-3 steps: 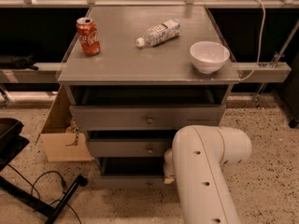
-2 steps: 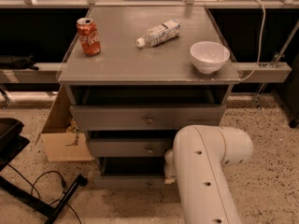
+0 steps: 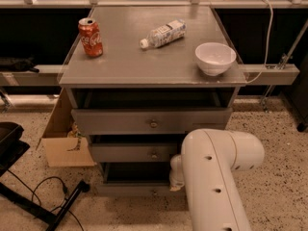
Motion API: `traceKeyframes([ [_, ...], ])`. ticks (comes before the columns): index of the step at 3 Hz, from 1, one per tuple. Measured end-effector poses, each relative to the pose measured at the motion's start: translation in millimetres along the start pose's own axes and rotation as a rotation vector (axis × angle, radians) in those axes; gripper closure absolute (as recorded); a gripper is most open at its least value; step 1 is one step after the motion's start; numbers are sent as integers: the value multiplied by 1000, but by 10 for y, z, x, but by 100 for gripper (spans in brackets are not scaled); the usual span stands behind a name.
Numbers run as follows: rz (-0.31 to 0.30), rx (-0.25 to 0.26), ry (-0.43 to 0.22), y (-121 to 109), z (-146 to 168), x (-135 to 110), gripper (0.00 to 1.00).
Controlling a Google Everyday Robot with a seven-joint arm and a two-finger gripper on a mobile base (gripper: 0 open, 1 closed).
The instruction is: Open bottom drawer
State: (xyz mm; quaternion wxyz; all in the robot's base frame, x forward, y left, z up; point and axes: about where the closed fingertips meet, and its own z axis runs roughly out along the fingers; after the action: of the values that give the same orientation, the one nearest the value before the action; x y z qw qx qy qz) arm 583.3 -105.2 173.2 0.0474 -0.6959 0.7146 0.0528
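Note:
The gray cabinet (image 3: pixel 144 69) has three drawer fronts, each with a small brass knob. The bottom drawer (image 3: pixel 130 190) is the lowest and narrowest-looking front, just above the floor, with a dark gap above it. Its knob (image 3: pixel 154 193) is barely visible. My white arm (image 3: pixel 216 177) reaches in from the lower right. The gripper (image 3: pixel 175 179) is at the right end of the bottom drawer's front, mostly hidden behind the arm.
On the cabinet top stand a red soda can (image 3: pixel 91 37), a lying plastic bottle (image 3: pixel 163 32) and a white bowl (image 3: pixel 215 57). A cardboard box (image 3: pixel 62 138) sits left of the cabinet. A black stand base and cable (image 3: pixel 43 196) lie on the floor at the left.

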Motion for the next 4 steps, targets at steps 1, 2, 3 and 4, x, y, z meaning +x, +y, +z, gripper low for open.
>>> traceKeyframes([
  [1, 1, -20, -2, 97, -13, 21, 82],
  [2, 1, -20, -2, 97, -13, 21, 58],
  [3, 1, -20, -2, 97, -12, 21, 28],
  [4, 1, -20, -2, 98, -12, 21, 4],
])
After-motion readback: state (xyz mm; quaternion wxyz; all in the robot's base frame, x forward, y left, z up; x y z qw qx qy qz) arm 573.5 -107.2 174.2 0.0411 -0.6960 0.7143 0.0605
